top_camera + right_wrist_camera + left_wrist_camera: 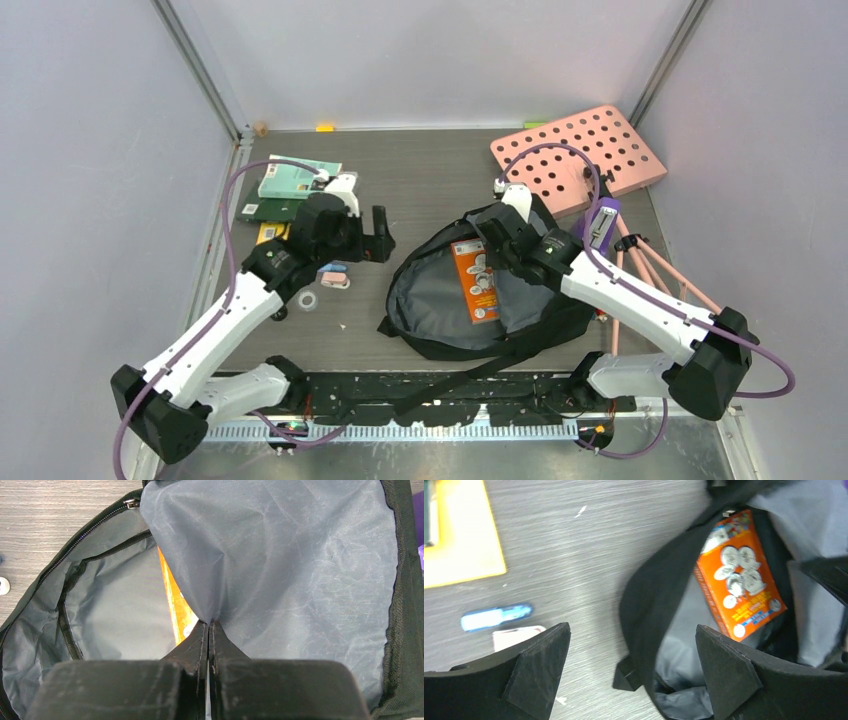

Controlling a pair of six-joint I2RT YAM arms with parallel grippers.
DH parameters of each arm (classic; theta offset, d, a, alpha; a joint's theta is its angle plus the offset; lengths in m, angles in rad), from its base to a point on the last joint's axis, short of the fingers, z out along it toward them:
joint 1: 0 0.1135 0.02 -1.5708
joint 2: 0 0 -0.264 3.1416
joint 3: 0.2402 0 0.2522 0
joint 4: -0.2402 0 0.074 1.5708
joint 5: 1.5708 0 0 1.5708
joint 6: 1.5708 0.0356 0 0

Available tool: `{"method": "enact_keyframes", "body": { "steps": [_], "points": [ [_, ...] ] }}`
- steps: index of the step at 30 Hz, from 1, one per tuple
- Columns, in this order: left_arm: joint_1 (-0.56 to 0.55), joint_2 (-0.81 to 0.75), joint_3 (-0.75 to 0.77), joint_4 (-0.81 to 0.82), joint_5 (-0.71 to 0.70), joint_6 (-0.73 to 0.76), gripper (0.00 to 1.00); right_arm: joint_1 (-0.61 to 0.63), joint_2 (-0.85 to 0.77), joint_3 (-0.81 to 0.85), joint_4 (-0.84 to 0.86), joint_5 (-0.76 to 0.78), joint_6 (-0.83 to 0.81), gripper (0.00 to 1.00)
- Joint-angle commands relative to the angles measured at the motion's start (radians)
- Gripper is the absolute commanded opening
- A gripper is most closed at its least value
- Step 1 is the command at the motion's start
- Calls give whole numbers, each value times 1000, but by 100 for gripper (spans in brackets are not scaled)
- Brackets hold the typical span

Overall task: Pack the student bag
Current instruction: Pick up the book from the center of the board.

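The student bag [440, 320] is a black backpack lying open in the middle of the table, grey lining up. An orange box [475, 280] lies inside it. My right gripper [487, 240] is at the bag's upper rim, shut on a fold of the grey lining [280, 555]; the pinch shows in the right wrist view [210, 623], with a sliver of the orange box [176, 605] behind it. My left gripper [383, 238] is open and empty just left of the bag. In the left wrist view its jaws [631, 635] straddle the bag's black rim [649, 600], and the orange box [739, 575] shows inside.
A pink board with round holes [580, 158] leans at the back right, with a purple item [601, 225] and pink rods [655, 268] beside the bag. Green books [295, 180], a yellow book [459, 545], a blue item [496, 617], and a tape roll [308, 302] lie at left.
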Motion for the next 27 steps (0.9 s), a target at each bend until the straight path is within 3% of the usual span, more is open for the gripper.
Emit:
{"method": "enact_keyframes", "body": {
  "steps": [1, 9, 15, 20, 27],
  "points": [
    [155, 15, 14, -55, 146, 27, 100, 1, -45, 10, 109, 37, -8, 0],
    [511, 32, -119, 200, 303, -172, 100, 1, -59, -19, 153, -5, -19, 0],
    [699, 98, -217, 401, 287, -310, 100, 1, -71, -47, 190, -38, -23, 0],
    [798, 188, -255, 511, 302, -376, 97, 1, -72, -57, 212, -46, -30, 0],
    [860, 318, -280, 646, 301, -432, 84, 1, -66, -55, 220, -45, -46, 0]
  ]
}}
